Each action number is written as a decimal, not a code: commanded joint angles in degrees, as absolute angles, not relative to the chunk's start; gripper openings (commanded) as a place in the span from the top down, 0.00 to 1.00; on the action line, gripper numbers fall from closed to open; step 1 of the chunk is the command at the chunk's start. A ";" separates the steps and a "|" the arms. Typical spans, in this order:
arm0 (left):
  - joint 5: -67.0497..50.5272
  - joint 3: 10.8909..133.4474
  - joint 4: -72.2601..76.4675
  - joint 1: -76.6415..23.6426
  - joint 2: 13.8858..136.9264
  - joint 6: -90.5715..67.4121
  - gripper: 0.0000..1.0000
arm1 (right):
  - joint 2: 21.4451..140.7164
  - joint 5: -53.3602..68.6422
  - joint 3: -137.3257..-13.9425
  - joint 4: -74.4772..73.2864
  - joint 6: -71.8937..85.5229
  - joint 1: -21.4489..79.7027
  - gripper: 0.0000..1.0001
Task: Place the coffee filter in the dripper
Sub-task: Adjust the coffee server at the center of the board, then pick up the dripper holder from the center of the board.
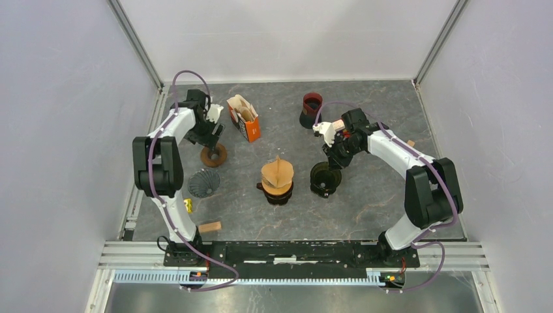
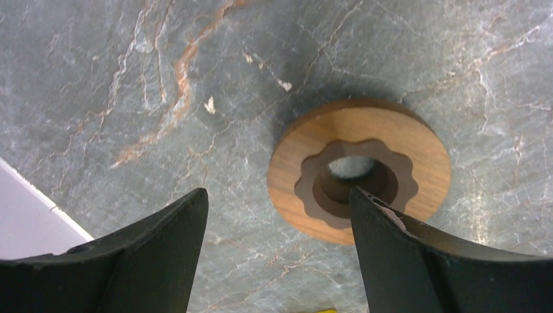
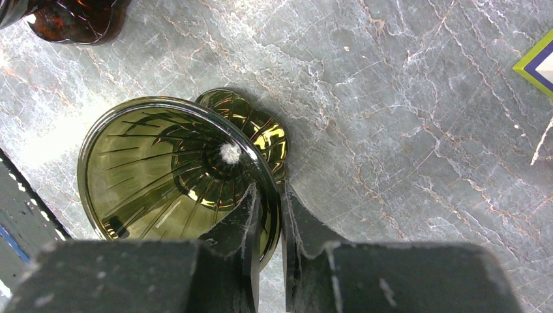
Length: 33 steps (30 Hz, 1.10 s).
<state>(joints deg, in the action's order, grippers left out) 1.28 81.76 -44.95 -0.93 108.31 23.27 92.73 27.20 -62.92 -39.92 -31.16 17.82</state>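
Nearest the arm bases, a small wooden block is seen lying on the grey marbled surface at lower left. Just beyond it stands a grey ribbed dripper.

At the centre of the top view, the brown coffee filter is seated in the mouth of a black dripper, with its folded edge standing up. To the right of this, an olive glass dripper is gripped by the right tool. In the right wrist view its fingers are closed almost together, with the dripper's rim pinched between them.

Further back at left, the left tool is held over a wooden ring. In the left wrist view its fingers are spread wide and nothing is held. The ring lies flat on the surface, partly covered by the right-hand finger.

Beyond the ring, an orange box of paper filters is seen; its print is too small to be read. A dark red dripper stands farthest back, right of centre.
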 commanded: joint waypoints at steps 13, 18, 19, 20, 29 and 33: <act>-4.20 85.49 -45.79 -0.70 113.98 26.30 0.37 | 92.77 24.89 -67.15 -41.86 -32.66 17.57 0.51; -5.55 84.51 -45.79 -0.62 113.86 26.20 0.53 | 90.96 24.48 -68.48 -42.21 -32.46 16.88 0.48; -5.77 84.30 -45.79 -0.62 113.70 26.24 0.58 | 90.47 24.52 -68.55 -42.26 -32.39 16.73 0.46; -5.93 84.30 -45.87 -0.62 113.38 26.15 0.62 | 89.93 24.46 -68.68 -42.23 -32.30 16.46 0.45; -10.51 91.37 -52.03 -0.70 106.59 22.52 0.80 | 85.44 25.10 -68.73 -41.19 -31.27 14.89 0.35; -12.77 98.72 -57.38 -1.84 103.25 18.84 0.83 | 84.47 24.92 -68.96 -40.60 -31.10 14.23 0.35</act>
